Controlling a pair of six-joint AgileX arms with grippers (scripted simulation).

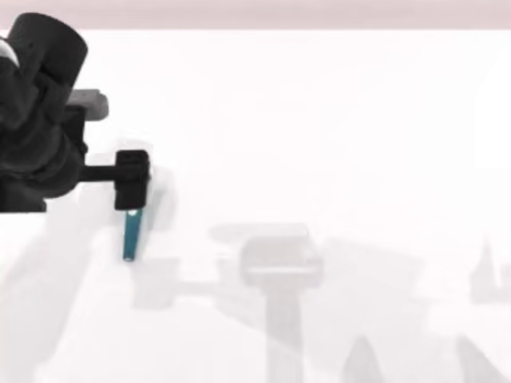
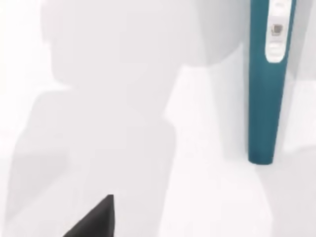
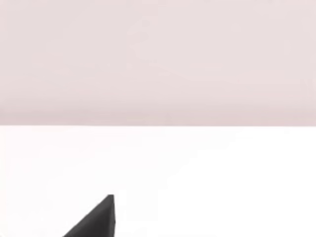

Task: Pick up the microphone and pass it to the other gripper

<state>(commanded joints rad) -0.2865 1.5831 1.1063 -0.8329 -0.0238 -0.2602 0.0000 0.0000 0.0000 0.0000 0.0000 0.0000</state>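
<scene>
Lower left of the top view: microphone [image 1: 132, 233] lies flat on the white table [image 1: 335, 120], handle end pointing toward the frame's bottom. Directly above it, left gripper [image 1: 131, 182] covers the head end, probably lined up for the pick; finger state cannot tell. Right arm out of frame, likely parked until handover.

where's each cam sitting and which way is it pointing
Top view: above the table, looking down; shows the left arm, its end effector over the mic.
Left wrist view: on the left wrist, facing the table; shows the mic's teal handle and one dark fingertip.
Right wrist view: on the right wrist, facing across the table to the far wall; one dark fingertip.
Shared: top and left wrist views both show the mic.
</scene>
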